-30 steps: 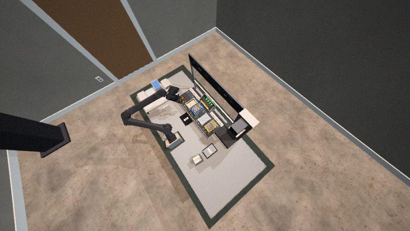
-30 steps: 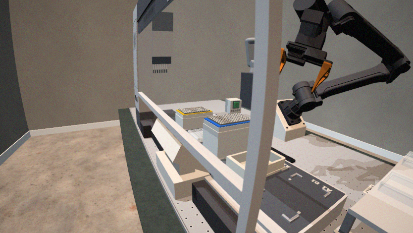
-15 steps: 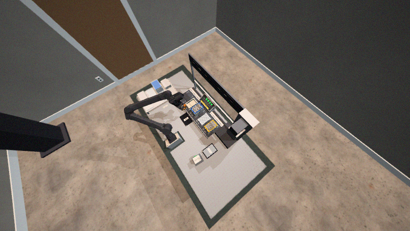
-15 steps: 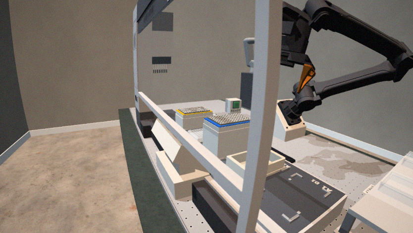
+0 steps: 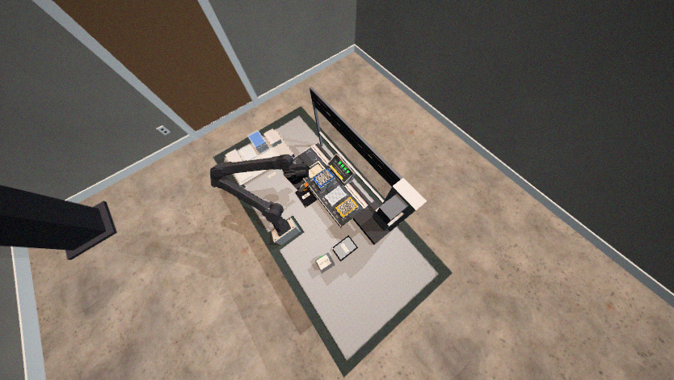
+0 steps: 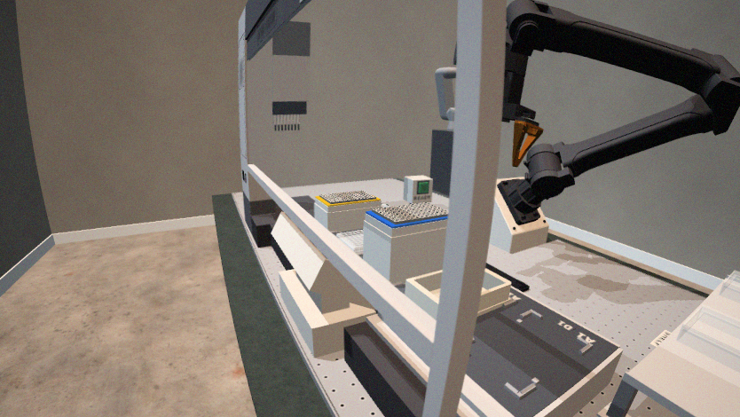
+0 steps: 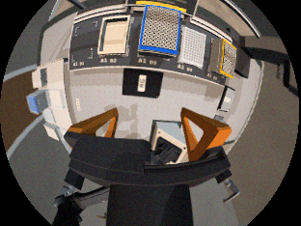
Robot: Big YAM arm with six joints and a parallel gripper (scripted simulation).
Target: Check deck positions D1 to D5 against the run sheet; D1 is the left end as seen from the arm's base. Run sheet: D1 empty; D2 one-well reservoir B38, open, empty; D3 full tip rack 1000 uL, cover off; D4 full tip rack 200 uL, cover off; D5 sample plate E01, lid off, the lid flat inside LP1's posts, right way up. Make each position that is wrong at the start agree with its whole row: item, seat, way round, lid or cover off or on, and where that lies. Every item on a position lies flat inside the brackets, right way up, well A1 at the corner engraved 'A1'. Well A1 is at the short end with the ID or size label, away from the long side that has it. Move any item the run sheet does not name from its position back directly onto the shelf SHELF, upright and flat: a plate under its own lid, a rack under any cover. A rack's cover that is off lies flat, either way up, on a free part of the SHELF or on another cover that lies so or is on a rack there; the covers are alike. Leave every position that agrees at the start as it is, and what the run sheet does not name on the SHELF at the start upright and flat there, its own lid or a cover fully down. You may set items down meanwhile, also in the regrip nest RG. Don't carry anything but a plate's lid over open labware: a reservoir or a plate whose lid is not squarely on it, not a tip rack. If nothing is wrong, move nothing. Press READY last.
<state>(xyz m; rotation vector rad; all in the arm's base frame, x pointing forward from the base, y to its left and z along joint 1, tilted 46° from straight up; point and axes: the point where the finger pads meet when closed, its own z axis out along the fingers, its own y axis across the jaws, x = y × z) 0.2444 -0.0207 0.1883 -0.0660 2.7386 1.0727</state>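
Observation:
My gripper (image 7: 149, 111) is open and empty, held high over the table in front of the deck; it also shows in the top view (image 5: 305, 186) and in the exterior view (image 6: 523, 140). On the deck, position D1 (image 6: 538, 342) is bare. A beige open reservoir (image 7: 116, 35) sits at D2. A blue-rimmed tip rack (image 7: 160, 30) without cover stands at D3. A low white well plate (image 7: 193, 46) lies at D4. A yellow-rimmed tip rack (image 7: 228, 58) without cover stands at D5. Position labels are small but readable in the wrist view.
A black nest (image 7: 142, 82) lies on the table before the deck. The shelf (image 5: 254, 150) at the left holds a blue-topped box (image 5: 257, 140) and clear items. The READY button (image 5: 324, 262) and a framed lid park (image 5: 344, 247) sit further right. A tall frame (image 6: 466, 207) stands behind the deck.

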